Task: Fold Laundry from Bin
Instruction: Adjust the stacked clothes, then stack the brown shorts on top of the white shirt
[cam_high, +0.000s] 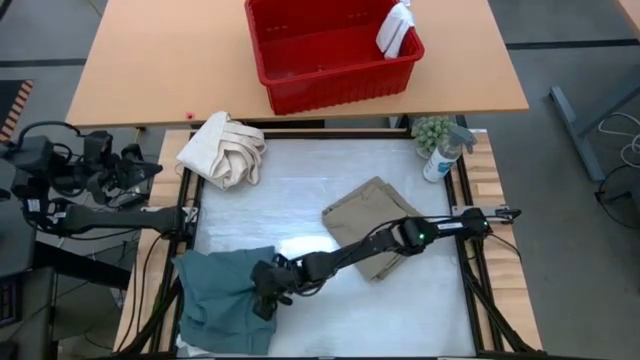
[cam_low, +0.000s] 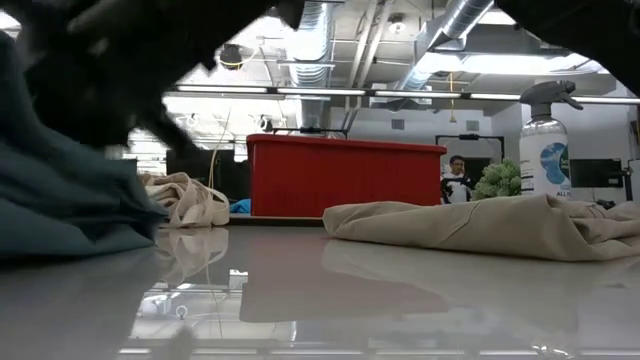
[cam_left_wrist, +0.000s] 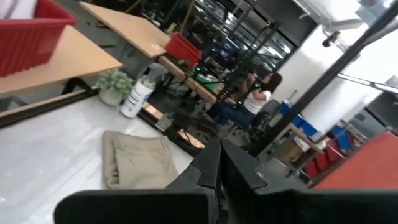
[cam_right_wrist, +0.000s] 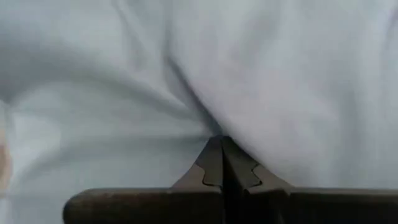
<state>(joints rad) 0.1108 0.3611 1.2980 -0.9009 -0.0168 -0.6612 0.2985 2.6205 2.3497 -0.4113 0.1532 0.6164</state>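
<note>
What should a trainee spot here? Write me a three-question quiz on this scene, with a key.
1. True or false: the khaki trousers lie inside the red bin.
2. Which pincer is at the teal garment? A) left B) right C) neither
3. Fill in: the white cloth hangs over the bin's ____.

Key
1. False: they lie folded on the white work surface, apart from the bin.
2. B: the right pincer is shut at the garment's edge. The left pincer waits, shut, off to the table's left.
3. rim
</note>
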